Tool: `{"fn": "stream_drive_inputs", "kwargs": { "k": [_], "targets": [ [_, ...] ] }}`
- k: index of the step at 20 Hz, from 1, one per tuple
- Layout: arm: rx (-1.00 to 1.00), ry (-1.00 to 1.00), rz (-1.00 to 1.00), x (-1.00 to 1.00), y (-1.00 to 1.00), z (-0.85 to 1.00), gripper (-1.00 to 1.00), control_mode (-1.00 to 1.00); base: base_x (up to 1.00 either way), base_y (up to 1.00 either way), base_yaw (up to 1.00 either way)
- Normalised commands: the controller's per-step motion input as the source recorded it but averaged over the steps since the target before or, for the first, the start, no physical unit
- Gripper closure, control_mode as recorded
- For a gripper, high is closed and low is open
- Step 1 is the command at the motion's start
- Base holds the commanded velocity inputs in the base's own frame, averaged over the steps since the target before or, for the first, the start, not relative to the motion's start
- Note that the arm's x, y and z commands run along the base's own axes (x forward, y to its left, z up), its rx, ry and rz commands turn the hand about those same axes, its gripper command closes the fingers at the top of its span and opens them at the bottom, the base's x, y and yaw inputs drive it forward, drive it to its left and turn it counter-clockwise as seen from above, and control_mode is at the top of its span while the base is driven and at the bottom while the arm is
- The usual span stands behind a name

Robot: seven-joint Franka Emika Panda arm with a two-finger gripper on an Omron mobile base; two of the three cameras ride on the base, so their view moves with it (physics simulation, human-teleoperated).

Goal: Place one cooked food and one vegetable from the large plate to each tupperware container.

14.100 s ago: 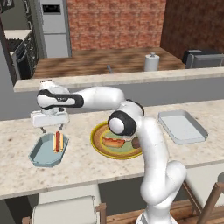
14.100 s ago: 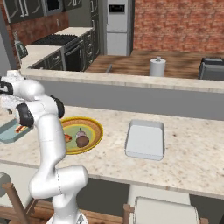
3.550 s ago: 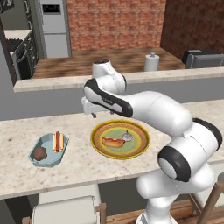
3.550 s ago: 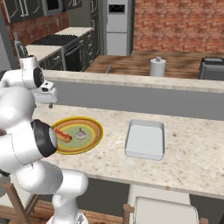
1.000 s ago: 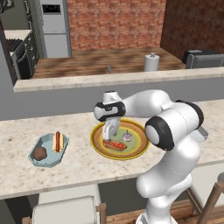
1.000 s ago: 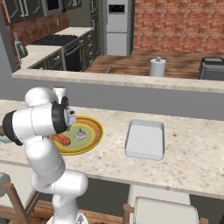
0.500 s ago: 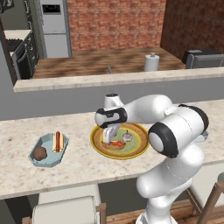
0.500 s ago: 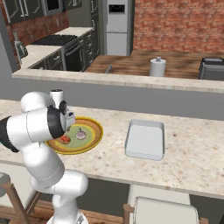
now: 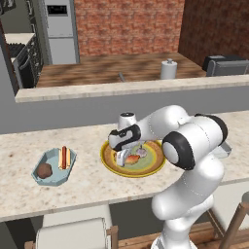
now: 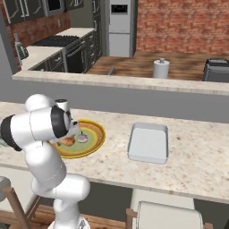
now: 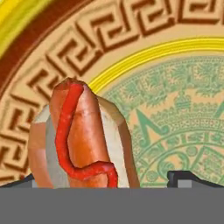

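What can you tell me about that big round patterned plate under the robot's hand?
The wide round plate lies flat on the speckled stone counter. Its yellow-brown rim carries a key pattern; its centre is green and ornamented. On it lie a hot dog, between the fingertips of the gripper, and a small pale bulb beside it.

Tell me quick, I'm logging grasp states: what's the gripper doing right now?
Gripper: open, fingertips down on either side of the hot dog on the large plate; the views do not settle whether it is gripped.
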Motion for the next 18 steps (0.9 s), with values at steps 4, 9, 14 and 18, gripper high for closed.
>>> {"fn": "stream_drive_inputs", "kwargs": {
  "k": [4,9,14,18],
  "targets": [
    [0.00,0.00,-0.01,-0.18,-0.35,-0.37,1.00,-1.00,0.00,0.00,0.00],
    [0.00,0.00,-0.09,-0.42,-0.66,0.55,1.00,-1.00,0.00,0.00,0.00],
    [0.00,-0.17,-0.05,-0.50,-0.51,1.00,1.00,-1.00,0.00,0.00,0.00],
    [0.00,-0.22,-0.06,-0.30,-0.42,1.00,1.00,-1.00,0.00,0.00,0.00]
  ]
}}
